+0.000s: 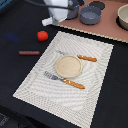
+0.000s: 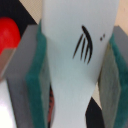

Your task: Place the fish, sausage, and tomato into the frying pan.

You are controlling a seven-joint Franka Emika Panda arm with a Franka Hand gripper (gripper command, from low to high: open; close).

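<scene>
Sausage lies on the dark table at 9 o'clock of the placemat, tomato just past it toward 12, both untouched and well apart from the pans

Tan plate with fork and knife sits mid-mat, not part of the job

Gripper is clamped on the fish: wrist view shows the white piece squeezed between both green pads, held flat; tomato corner visible behind

In the exterior view the arm is up at 12 o'clock, fish tail poking out at its 8; frying pan at 1 o'clock on the brown board

Step in hand: carry fish over pan. Advice: centre over the pan, lower close to the floor, then release, so the flat piece doesn't tip over the low wall
</scene>
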